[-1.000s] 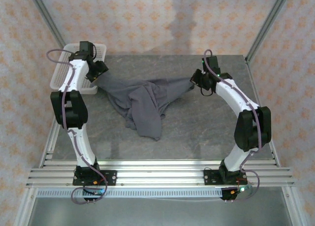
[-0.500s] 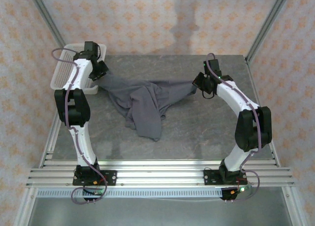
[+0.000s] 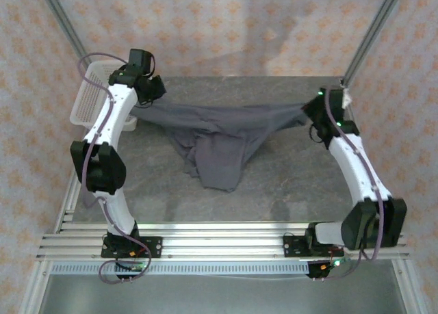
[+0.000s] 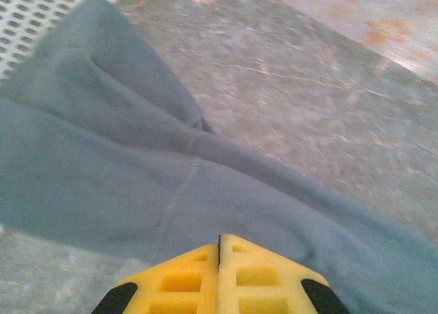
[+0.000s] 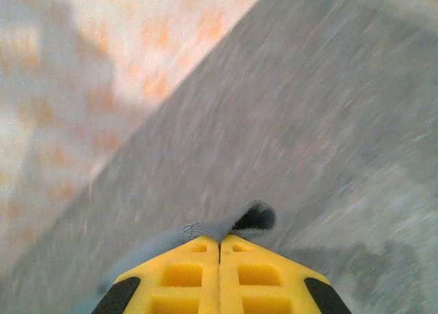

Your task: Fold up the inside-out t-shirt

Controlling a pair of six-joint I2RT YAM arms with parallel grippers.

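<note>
Slate-grey cloth, the inside-out t-shirt (image 3: 219,133), hangs from the right gripper and trails to below the left one, its upper edge drawn into a nearly straight line from one to the other. The slack middle sags below that line in a bunched fold, down onto the table (image 3: 287,184) on the side toward the arm bases. The left gripper (image 3: 149,94) has its yellow pads pressed together, empty above the cloth near the shirt's left end; a stitched seam runs out just ahead of its fingers. The right gripper (image 3: 312,113) is likewise clenched, pinching a hemmed edge at the right end. A white mesh basket (image 3: 85,103) stands just outside the left gripper, near that shirt end.
</note>
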